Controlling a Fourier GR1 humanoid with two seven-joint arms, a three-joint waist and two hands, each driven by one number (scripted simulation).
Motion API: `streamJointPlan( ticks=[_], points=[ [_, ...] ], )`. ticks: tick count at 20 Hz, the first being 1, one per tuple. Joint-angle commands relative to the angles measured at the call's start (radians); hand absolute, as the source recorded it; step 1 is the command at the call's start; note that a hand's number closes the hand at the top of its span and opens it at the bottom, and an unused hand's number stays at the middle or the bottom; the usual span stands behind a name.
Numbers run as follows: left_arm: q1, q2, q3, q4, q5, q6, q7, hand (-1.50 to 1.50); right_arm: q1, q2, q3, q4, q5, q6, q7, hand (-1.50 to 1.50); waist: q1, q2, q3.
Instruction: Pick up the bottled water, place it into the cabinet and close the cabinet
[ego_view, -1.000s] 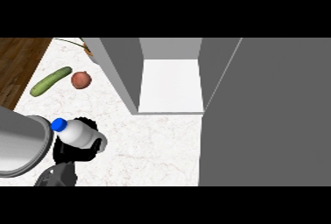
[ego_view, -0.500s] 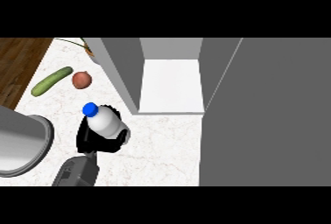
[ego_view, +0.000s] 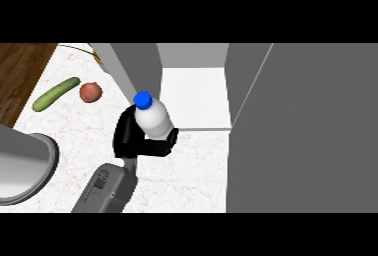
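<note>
Gripping the bottled water (ego_view: 153, 120), the left hand (ego_view: 136, 140) shows near the middle of the head view, its black fingers curled round the lower part of the bottle and hiding the base. Its grey forearm (ego_view: 107, 187) comes up from the lower edge of the view. The bottle is white with a blue cap (ego_view: 143, 99), and the cap points up the view, toward the cabinet (ego_view: 196, 95). The cap lies just at the front edge of the cabinet's left wall, beside the opening, while the bottle's body sits over the white marbled surface (ego_view: 81, 125) in front of it; whether the bottle is clear of the surface cannot be judged from this steep angle.

The cabinet stands open: its pale inner floor shows as a light rectangle between grey walls, and the open door (ego_view: 310, 130) fills the right side of the view as a wide grey panel.

On the surface at the upper left lie a green cucumber (ego_view: 56, 93) and, just beside it, a small reddish-brown onion (ego_view: 90, 92); both are well apart from the hand. A large grey round pot (ego_view: 22, 167) shows at the left edge, partly cut off. Dark wooden flooring (ego_view: 22, 70) shows beyond the surface at the upper left corner.
</note>
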Motion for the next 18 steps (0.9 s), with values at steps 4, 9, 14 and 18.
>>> streamJointPlan(
  ticks=[4,9,14,18],
  points=[
    [-0.157,-0.003,-0.118,0.118,0.012,0.268,0.015,1.5,0.073,0.008,-0.029,-0.192,-0.117,-0.022,0.062,-1.5,-0.022,0.004,-0.001],
    [-0.305,-0.003,-0.089,0.209,-0.034,0.324,0.133,1.5,0.022,-0.016,-0.051,-0.109,-0.148,0.0,0.035,-1.5,-0.012,0.004,0.001],
    [-0.351,-0.003,-0.124,0.357,0.03,0.37,0.063,1.5,0.004,-0.055,-0.047,-0.13,-0.21,-0.037,0.082,-1.5,-0.024,0.012,-0.001],
    [-0.43,-0.003,-0.048,0.454,0.041,0.311,0.068,1.5,0.093,0.026,-0.019,-0.162,-0.135,0.016,0.027,-1.5,-0.029,0.007,-0.001]
  ],
)
